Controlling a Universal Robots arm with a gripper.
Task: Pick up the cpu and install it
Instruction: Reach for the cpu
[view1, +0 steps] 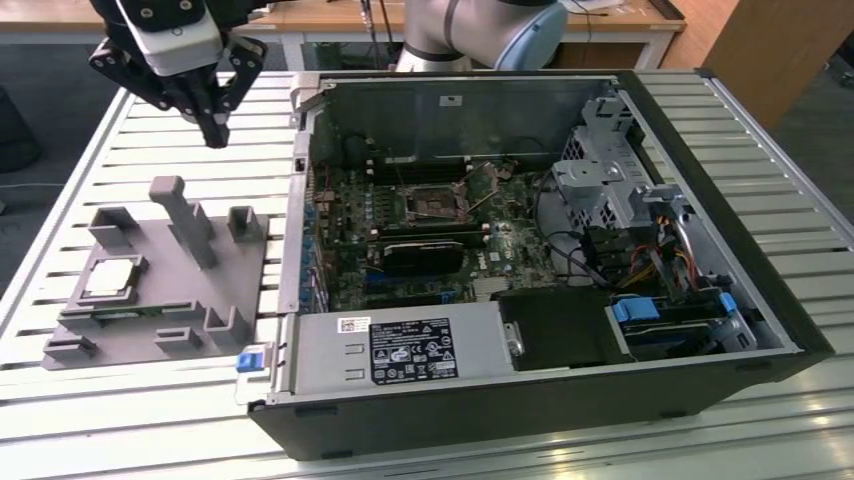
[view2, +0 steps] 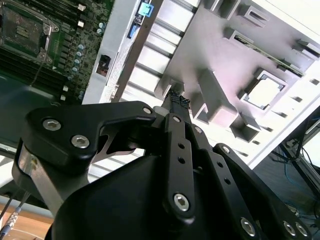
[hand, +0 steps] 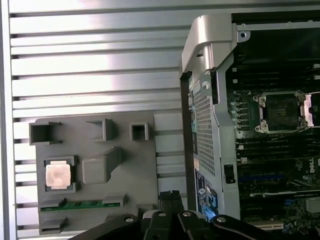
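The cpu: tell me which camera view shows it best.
The first wrist view: the cpu is seen straight from above, its metal top unobstructed in a recess of the grey holder. The exterior view shows it at an angle, at that view's left. The second wrist view shows it tilted, bright with glare.

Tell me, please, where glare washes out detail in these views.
Second wrist view: the cpu and the table slats blow out to white. First wrist view: glare bands cross the table slats, yet the cpu stays readable. Exterior view: the table slats at the left wash out to white, with the computer case shadowed inside.
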